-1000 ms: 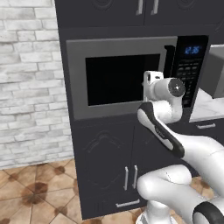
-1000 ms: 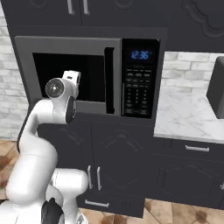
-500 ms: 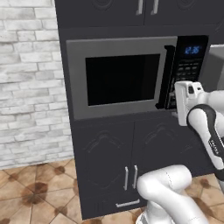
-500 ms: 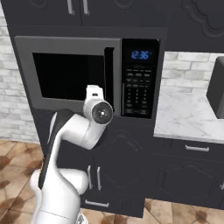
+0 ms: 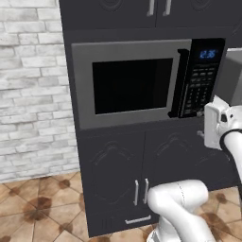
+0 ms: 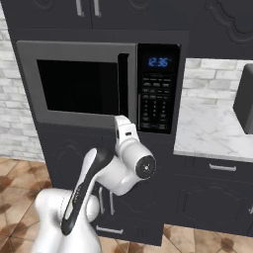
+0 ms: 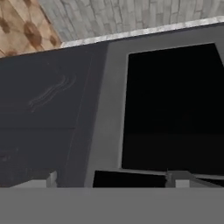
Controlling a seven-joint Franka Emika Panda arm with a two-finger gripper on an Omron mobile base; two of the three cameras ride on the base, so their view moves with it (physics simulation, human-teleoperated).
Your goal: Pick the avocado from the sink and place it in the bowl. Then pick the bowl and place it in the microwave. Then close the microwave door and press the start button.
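Gripper (image 7: 109, 178) wide open, empty, facing shut microwave door (image 5: 127, 85). You need start button on keypad (image 6: 154, 101): stiff, small; press with one fingertip, no grasp.

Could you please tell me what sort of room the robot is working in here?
A kitchen, rendered rather than real: a built-in microwave set among dark cabinets, a marble-look counter beside it, and a pale brick wall.

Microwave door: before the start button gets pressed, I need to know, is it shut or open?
Shut. The microwave door lies flush in its grey frame, its handle right beside the keypad panel.
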